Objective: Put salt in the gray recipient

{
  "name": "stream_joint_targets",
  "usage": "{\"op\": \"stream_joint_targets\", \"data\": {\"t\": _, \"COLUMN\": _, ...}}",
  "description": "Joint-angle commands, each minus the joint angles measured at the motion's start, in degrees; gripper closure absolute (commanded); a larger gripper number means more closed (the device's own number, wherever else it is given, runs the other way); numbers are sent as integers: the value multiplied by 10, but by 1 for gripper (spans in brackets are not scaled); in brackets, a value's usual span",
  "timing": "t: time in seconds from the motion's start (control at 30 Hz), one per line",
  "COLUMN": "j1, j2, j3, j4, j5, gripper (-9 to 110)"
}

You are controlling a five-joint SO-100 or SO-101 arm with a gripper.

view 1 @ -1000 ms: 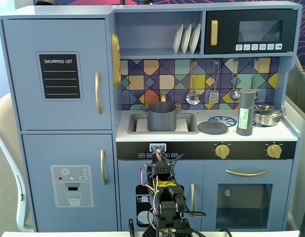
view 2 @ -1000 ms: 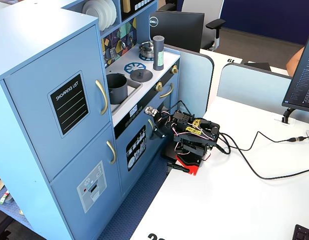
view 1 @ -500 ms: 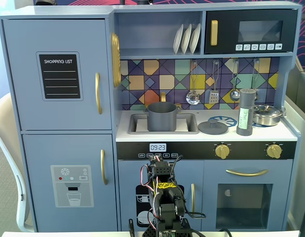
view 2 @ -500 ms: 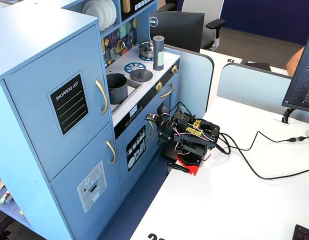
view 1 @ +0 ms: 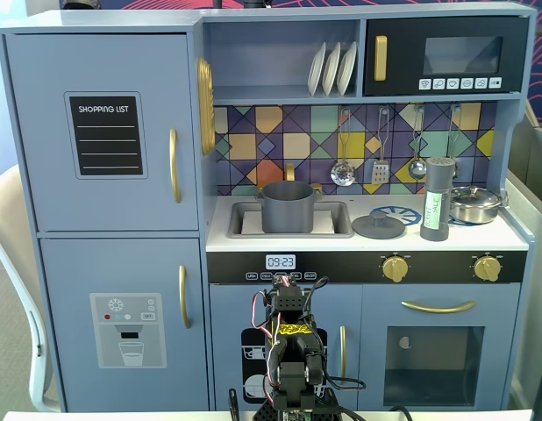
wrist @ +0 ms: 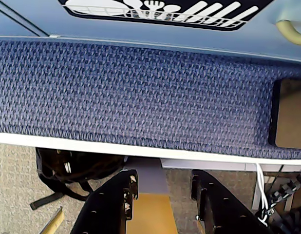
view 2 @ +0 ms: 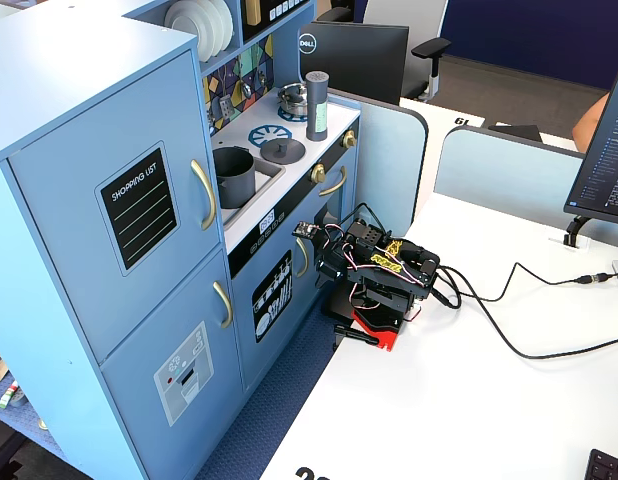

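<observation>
Since the salt (view 1: pixel 436 200) at the counter's right edge looks rigid and slick, the open, empty hand (wrist: pixel 162 187) should clasp mid-body.

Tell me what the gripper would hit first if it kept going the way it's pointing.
Probably the blue carpet along the kitchen's foot. In the wrist view the open gripper aims over the table edge at it, with nothing between, though depth is unclear.

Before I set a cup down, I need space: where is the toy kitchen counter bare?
The white strip in front of the flat gray round lid, between the sink and the tall gray salt shaker, is bare. The right end is crowded by the shaker and the shiny silver pan; the matte gray pot fills the sink.
</observation>
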Motion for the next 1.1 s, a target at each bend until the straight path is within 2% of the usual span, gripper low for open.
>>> {"op": "stream_joint_targets", "data": {"t": 0.0, "j1": 10, "j2": -4, "j3": -1, "j4": 4, "j5": 7, "gripper": 95}}
{"op": "stream_joint_targets", "data": {"t": 1.07, "j1": -18, "j2": -4, "j3": -1, "j4": 4, "j5": 11, "gripper": 95}}
